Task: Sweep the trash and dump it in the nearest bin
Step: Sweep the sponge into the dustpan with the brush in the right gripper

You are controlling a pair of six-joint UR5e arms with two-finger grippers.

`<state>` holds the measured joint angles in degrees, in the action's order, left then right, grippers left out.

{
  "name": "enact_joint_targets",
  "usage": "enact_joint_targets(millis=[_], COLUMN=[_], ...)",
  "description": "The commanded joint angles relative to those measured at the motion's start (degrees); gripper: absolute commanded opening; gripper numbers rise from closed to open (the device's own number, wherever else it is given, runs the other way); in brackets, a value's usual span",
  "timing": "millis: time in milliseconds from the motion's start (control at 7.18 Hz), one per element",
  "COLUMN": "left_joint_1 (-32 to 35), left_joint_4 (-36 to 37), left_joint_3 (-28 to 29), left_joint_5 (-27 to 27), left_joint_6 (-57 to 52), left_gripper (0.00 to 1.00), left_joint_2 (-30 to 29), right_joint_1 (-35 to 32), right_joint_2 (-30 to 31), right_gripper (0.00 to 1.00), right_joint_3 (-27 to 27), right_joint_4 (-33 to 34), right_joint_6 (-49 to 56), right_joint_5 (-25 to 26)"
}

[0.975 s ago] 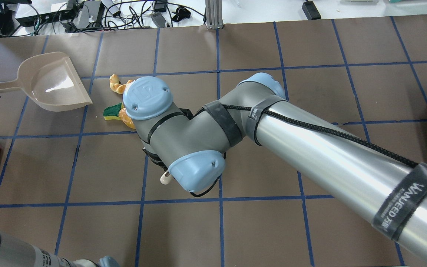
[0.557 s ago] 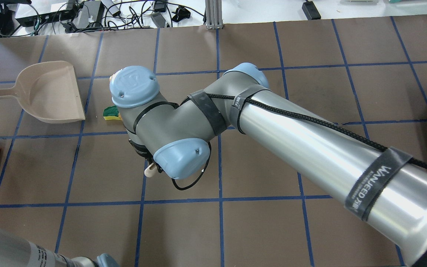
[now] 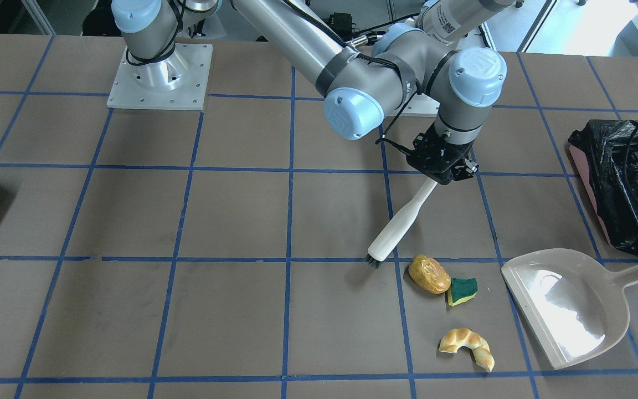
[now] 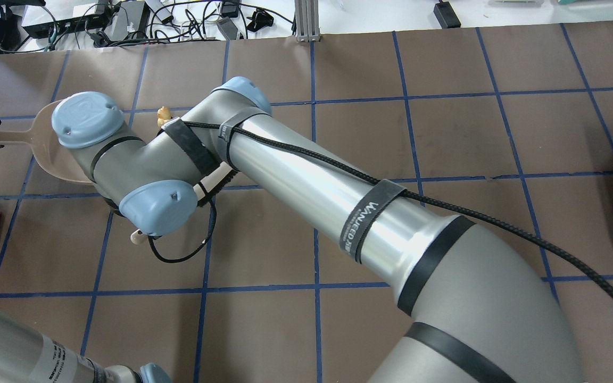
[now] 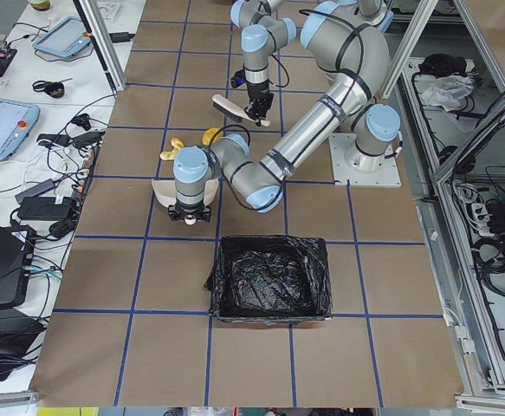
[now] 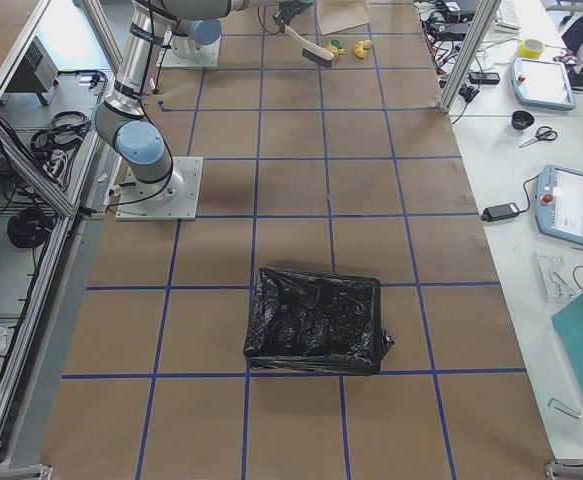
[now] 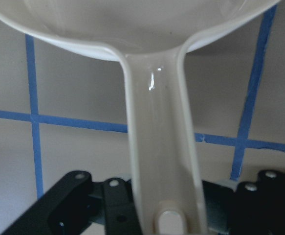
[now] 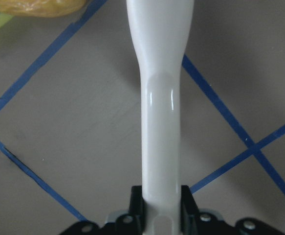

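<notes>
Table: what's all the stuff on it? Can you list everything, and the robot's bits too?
table: one, brown with a blue tape grid, under everything
potato-like lump: one, golden-brown, right beside the sponge wedge
sponge wedge: one, green and yellow, between the lump and the dustpan
croissant: one, tan, on its own, farther from the robot than the lump
dustpan: one, cream, empty, mouth facing the trash
brush: one, white handle with dark bristles, tilted, bristles down near the lump
left-end bin: one, black bag lining, near the dustpan
right-end bin: one, black bag lining, at the table's other end
left gripper: one, black, shut on the dustpan handle
right gripper: one, black, shut on the brush handle
</notes>
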<state>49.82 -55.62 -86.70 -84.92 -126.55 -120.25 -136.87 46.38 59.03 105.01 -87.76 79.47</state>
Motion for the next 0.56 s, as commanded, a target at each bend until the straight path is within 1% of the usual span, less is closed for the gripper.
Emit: enact_joint_targets(millis=[0,139,418], left_joint_1=[1.5,3.2,4.5], left_joint_4=[0.7,0.7,1.8], left_joint_3=[0.2,0.3,0.2], left_joint_5=[-0.2,-1.4,-1.4], left_joint_6=[-0.8,-1.7,-7.6], left_gripper=[0.0,0.0,0.0], left_joint_2=[-0.9,-1.1,-1.8], right_joint_1=[-1.5,-1.4,-1.2], right_joint_2=[-3.6,-4.5,-6.2], right_gripper=[0.0,0.0,0.0], right_joint_3=[-4.8,-4.9,-5.2], right_joint_4=[-1.4,-1.3,-1.2], right_joint_6=[-2.1,-1.4,0.7], right_joint_5=[-0.3,-0.3,-1.5])
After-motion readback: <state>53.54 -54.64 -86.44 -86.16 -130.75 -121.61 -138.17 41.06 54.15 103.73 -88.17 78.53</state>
